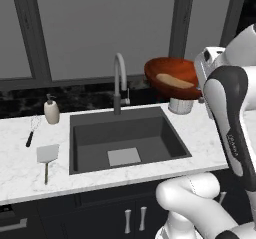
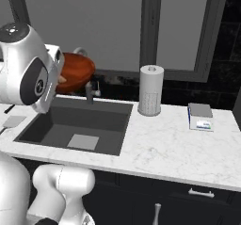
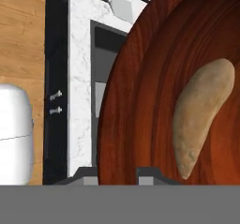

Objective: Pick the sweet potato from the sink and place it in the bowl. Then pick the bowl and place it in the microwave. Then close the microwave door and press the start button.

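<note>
The glossy reddish-brown bowl point(image 1: 172, 73) point(image 2: 75, 71) point(image 3: 140, 101) hangs tilted in the air above the counter, right of the faucet. The tan sweet potato point(image 1: 175, 81) point(image 3: 199, 115) lies inside it. My gripper point(image 3: 117, 175) is shut on the bowl's rim, with one dark fingertip on each side of the wall. The dark grey sink point(image 1: 125, 138) point(image 2: 80, 125) lies below and to the left, with just the light grey square at its bottom.
A curved grey faucet point(image 1: 119, 78) stands behind the basin. A paper towel roll point(image 2: 150, 96) stands on the counter right of the sink, well clear of the bowl. A soap dispenser point(image 1: 51, 109), whisk point(image 1: 31, 133) and spatula point(image 1: 47, 155) lie left. A small box point(image 2: 201, 116) sits far right.
</note>
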Robot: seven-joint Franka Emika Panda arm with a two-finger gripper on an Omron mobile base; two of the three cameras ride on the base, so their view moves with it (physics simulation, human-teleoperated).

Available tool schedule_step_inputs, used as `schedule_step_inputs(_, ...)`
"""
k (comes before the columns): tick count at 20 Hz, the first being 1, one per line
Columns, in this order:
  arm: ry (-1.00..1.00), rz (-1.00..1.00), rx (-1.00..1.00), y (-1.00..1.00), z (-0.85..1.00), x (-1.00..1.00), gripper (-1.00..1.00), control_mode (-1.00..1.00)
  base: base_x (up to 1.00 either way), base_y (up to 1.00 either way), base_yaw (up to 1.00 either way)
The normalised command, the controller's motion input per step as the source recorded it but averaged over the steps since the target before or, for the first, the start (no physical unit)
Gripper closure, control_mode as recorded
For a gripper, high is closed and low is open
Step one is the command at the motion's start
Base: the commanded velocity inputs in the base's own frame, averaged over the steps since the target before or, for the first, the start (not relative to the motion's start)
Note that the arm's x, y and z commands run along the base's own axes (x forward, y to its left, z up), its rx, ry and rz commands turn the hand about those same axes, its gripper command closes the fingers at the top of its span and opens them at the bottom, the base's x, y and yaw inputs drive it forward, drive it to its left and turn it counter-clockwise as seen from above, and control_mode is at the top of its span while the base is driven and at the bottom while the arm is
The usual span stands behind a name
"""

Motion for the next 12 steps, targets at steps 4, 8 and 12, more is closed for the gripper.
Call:
schedule_step_inputs(4,-0.23,0.02,0.02,0.01,0.15,-0.89,1.0,-1.0,0.0,0.0,0.0)
schedule_step_inputs(8,-0.12,0.01,0.01,0.12,0.29,-0.56,1.0,-1.0,0.0,0.0,0.0)
schedule_step_inputs(12,-0.03,0.0,0.01,0.01,0.32,-0.51,1.0,-1.0,0.0,0.0,0.0)
